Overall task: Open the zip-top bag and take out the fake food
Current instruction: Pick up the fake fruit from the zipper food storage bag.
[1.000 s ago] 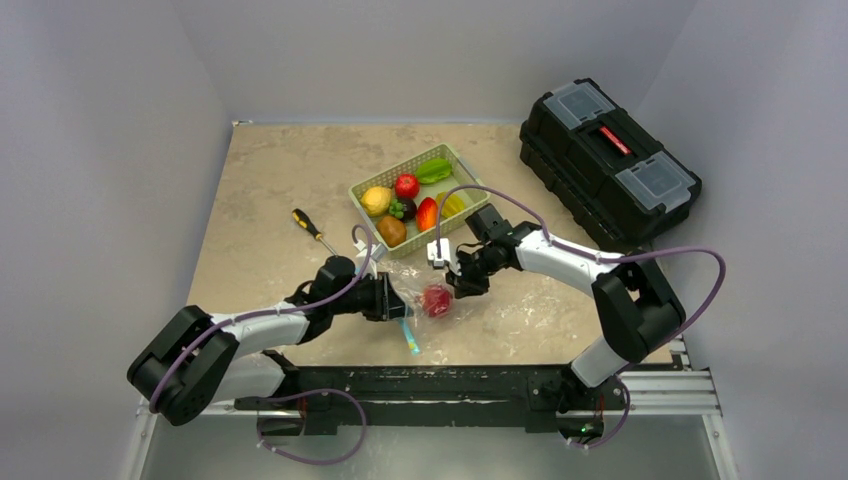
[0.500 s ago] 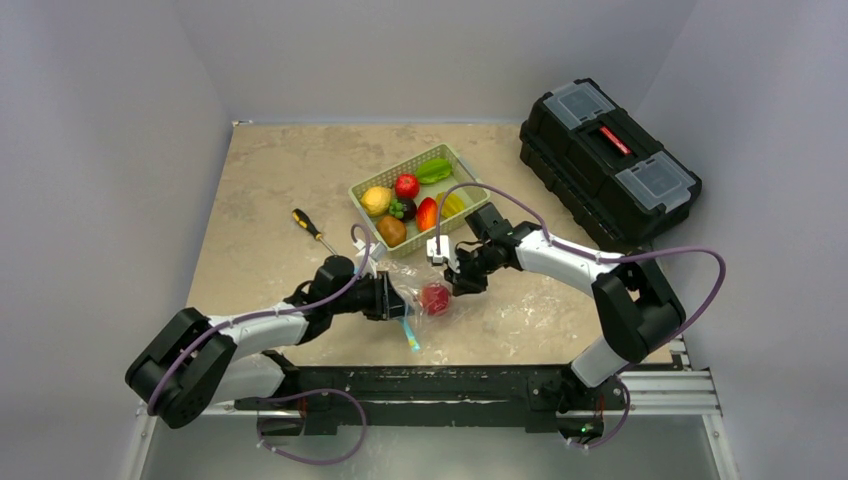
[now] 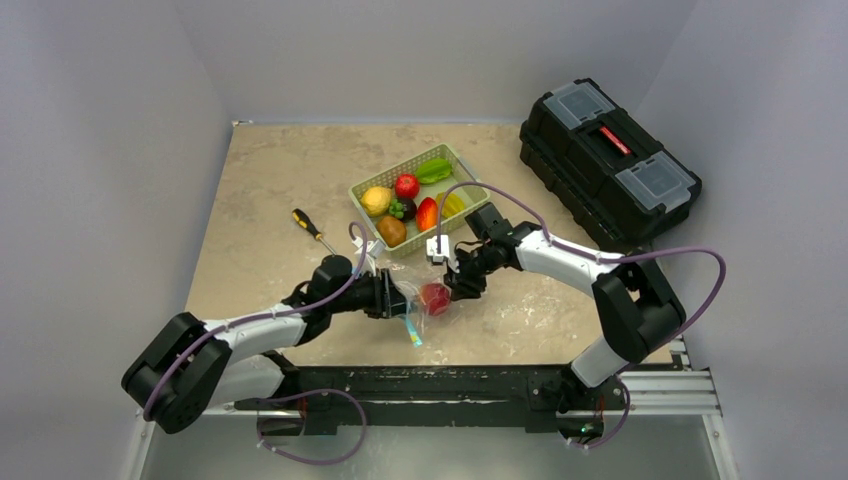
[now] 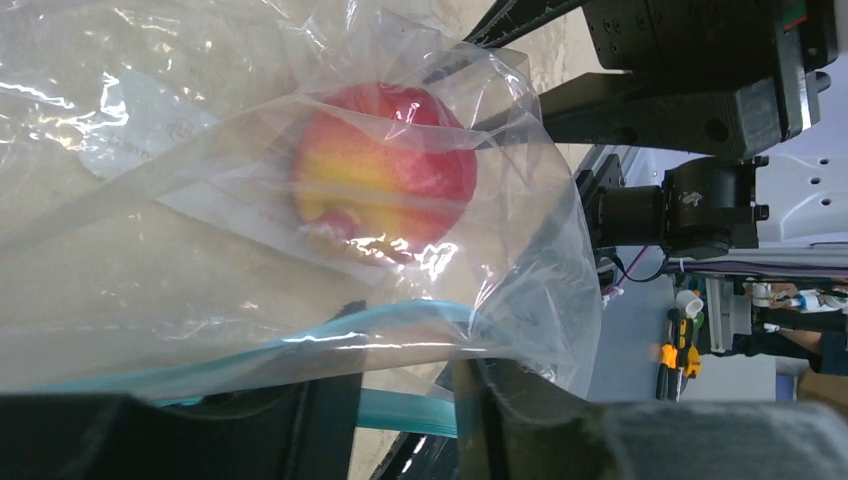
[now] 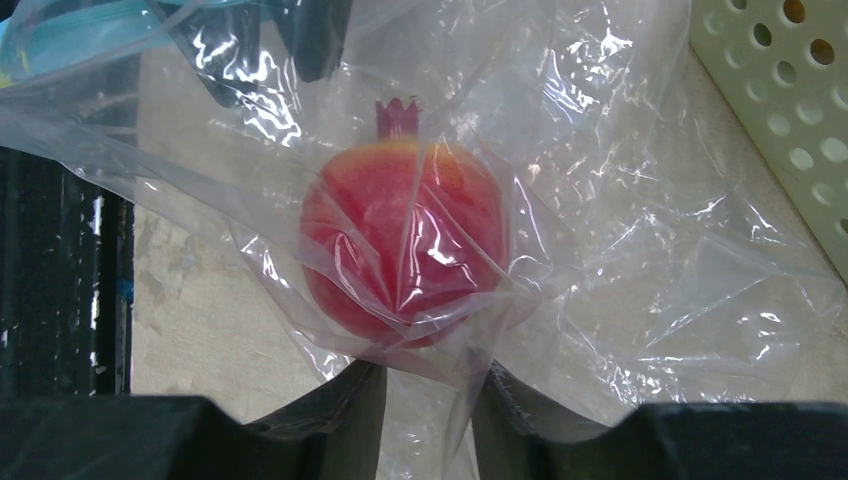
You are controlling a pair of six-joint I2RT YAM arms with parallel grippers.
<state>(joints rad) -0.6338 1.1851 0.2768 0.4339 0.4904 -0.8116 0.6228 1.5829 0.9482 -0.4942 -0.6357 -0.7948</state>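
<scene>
The zip-top bag [image 3: 424, 308] lies crumpled on the table between my two grippers, its light-blue zipper strip [image 3: 411, 328] trailing toward the near edge. Inside it sits one piece of fake food, a red-and-yellow pomegranate [image 3: 435, 296] [image 4: 385, 170] [image 5: 405, 240]. My left gripper [image 3: 400, 298] [image 4: 405, 400] is at the bag's zipper end, jaws apart, with the blue strip [image 4: 400, 410] running loosely across the gap. My right gripper [image 3: 456, 285] [image 5: 428, 400] is just right of the fruit, jaws apart, with loose film hanging between them.
A green basket [image 3: 462, 163] behind the bag holds several more fake fruits and vegetables. A yellow-and-black screwdriver [image 3: 312, 229] lies to the left. A black toolbox [image 3: 608, 160] stands at the back right. The basket's perforated wall [image 5: 790, 110] is close to my right gripper.
Both grippers' jaws have spread apart over the last half second. The bag and pomegranate have stayed where they were, and both grippers have risen a little.
</scene>
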